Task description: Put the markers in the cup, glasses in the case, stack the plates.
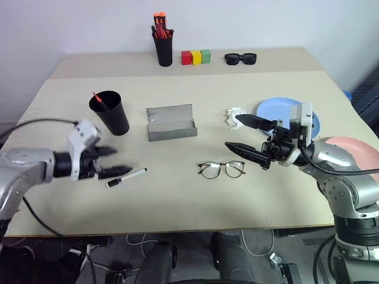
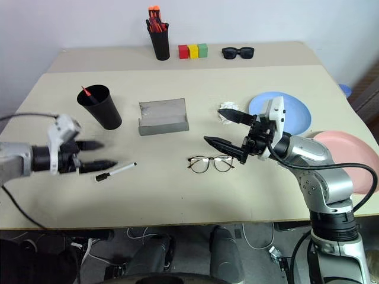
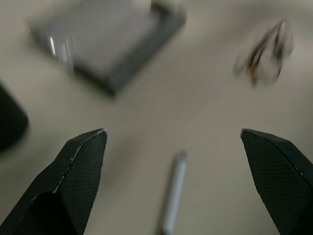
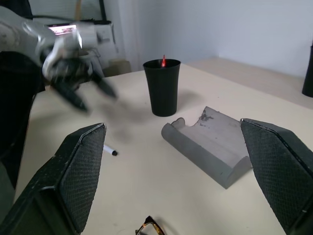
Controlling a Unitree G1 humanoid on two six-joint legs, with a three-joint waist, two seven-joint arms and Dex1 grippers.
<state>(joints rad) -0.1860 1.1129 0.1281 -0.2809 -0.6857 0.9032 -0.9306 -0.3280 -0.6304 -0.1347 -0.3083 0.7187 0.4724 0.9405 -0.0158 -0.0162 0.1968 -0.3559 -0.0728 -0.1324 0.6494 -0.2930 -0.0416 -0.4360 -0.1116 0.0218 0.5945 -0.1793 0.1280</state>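
So the marker step was half done as I read it: the red and black marker (image 1: 98, 100) stood tip-up inside the cup (image 1: 111, 112), at about ten o'clock on the bench (image 1: 177, 195), while the white marker (image 1: 127, 177) with its black cap lay flat on the bench near eight o'clock. My left gripper (image 1: 112, 161) hung just beside that marker's capped end, fingers spread wide and holding nothing; from the left wrist view the marker lay between and ahead of the two fingers, not touched. Next, I judged, I needed to lower that gripper so the fingers straddled the barrel, close, then carry it up to the cup. The slim barrel could roll away if one finger nudged it first. My right gripper (image 1: 251, 137) hovered over the bench at about three o'clock, also wide open and empty, its fingers pointing toward the centre. The glasses (image 1: 221, 169) sat folded near the bench's middle, just below that gripper, with the grey case (image 1: 171, 123) lying open at about eleven o'clock of them. The light blue plate (image 1: 283, 110) and the pink plate (image 1: 355, 155) lay apart on the right side, not yet stacked.
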